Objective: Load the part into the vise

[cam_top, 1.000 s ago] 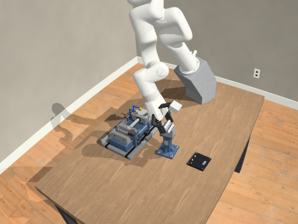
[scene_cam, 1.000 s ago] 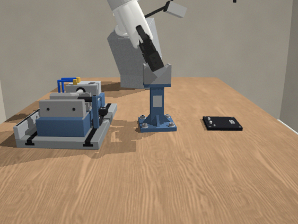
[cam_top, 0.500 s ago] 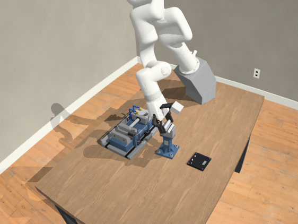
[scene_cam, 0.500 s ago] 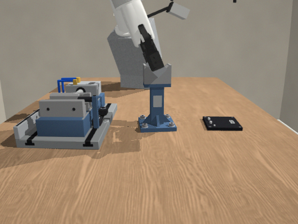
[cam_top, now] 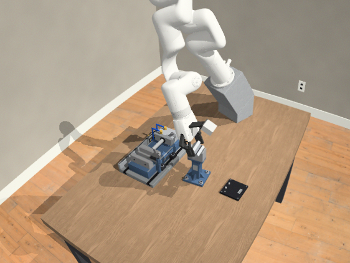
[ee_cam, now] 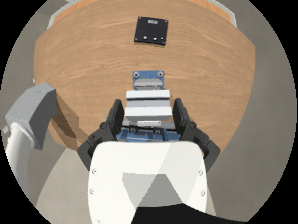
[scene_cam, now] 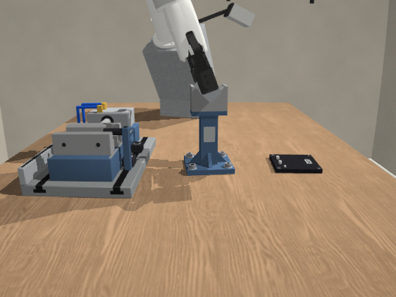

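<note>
The part [cam_top: 197, 149], a grey block, lies tilted in the groove of the blue-stemmed V-block [cam_top: 197, 165]. In the wrist view the part [ee_cam: 147, 106] sits on the V-block [ee_cam: 148, 83]. My gripper [cam_top: 191, 144] is open, with one black finger on each side of the part and a gap to it; it also shows in the wrist view [ee_cam: 147, 111]. From the side the fingers [scene_cam: 205, 82] reach down into the V-block's top [scene_cam: 208, 100]. The black infeed plate [cam_top: 233, 189] is bare. The open vise [cam_top: 152, 153] stands left of the V-block.
The vise [scene_cam: 88, 151] has an air cylinder with blue tubes [scene_cam: 89, 107] at its back end and the large grey jaw [scene_cam: 82, 143] in front. The infeed plate [scene_cam: 295, 163] lies right of the V-block. The arm's grey base [cam_top: 233, 96] stands behind.
</note>
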Robot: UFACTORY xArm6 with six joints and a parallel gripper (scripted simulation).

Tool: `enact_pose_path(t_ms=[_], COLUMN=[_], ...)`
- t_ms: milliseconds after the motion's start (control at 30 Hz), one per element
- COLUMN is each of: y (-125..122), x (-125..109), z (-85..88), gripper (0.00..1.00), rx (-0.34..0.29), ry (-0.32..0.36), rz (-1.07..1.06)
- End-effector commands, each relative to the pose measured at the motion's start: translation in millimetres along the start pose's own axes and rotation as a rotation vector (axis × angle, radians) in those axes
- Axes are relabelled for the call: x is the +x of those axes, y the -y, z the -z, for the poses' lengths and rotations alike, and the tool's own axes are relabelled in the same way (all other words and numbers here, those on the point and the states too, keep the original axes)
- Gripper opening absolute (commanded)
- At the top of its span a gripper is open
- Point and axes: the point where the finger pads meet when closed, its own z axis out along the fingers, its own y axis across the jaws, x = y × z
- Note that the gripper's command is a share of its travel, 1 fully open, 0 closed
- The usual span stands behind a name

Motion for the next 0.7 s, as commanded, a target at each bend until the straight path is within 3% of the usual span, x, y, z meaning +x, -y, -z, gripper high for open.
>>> enact_pose_path(t_ms=[0, 667], y=[-0.9, -0.4], x=[0.5, 2.2], z=[0.7, 0.5], gripper=[0.89, 0.89], rx=[0.013, 0.014], ry=[0.047, 0.119], rz=[-0.001, 0.0])
